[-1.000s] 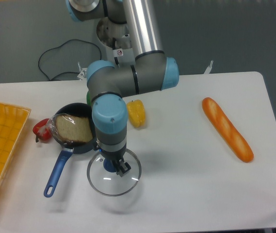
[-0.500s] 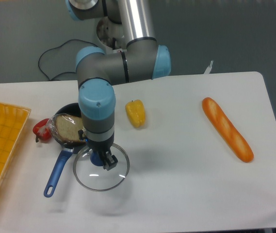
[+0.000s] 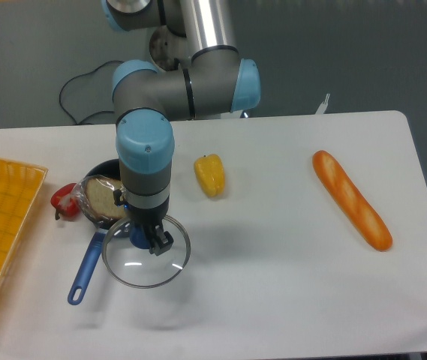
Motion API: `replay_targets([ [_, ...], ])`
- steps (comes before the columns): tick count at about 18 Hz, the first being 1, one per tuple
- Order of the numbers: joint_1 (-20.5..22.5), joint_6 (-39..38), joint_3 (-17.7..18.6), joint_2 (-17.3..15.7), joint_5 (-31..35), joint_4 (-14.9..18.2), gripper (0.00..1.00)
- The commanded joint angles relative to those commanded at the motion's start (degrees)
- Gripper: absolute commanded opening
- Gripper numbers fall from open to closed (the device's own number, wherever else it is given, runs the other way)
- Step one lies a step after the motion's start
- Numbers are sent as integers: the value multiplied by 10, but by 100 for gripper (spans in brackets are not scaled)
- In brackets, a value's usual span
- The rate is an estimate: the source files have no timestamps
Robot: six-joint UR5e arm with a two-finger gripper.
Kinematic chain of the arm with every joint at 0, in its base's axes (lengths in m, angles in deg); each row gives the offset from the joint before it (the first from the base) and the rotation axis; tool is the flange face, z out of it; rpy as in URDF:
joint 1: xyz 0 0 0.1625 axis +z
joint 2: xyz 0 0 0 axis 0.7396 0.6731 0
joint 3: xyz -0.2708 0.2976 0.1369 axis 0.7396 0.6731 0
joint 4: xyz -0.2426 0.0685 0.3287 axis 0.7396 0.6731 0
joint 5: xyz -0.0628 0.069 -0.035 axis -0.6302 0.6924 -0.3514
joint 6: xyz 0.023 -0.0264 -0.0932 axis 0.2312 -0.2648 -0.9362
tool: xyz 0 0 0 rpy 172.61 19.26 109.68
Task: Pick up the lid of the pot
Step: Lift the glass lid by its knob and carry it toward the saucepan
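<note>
My gripper [image 3: 144, 219] points down at the left-centre of the table and is shut on the blue knob of the pot lid [image 3: 151, 270]. The lid is clear glass with a thin silver rim and hangs a little tilted under the fingers. A faint reflection lies on the white table below it, apart from the rim. The lid's left edge overlaps the view of the pan's blue handle. The gripper body hides part of the pan behind.
A black pan [image 3: 105, 169] with a blue handle [image 3: 86, 270] holds a bagged brown item [image 3: 102, 196]. Beside it are a red object [image 3: 64, 201] and a yellow one [image 3: 210, 175]. An orange baguette-like piece [image 3: 350, 199] lies right; a yellow crate [image 3: 7, 217] stands left.
The gripper has moved left and slightly up with the lid hanging from it. The lid now overlaps the blue handle in view. The other objects have not moved.
</note>
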Motion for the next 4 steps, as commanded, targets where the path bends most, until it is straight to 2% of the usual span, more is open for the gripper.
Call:
replay_targets([
  [4, 0, -1, 1, 0, -3, -3, 43],
])
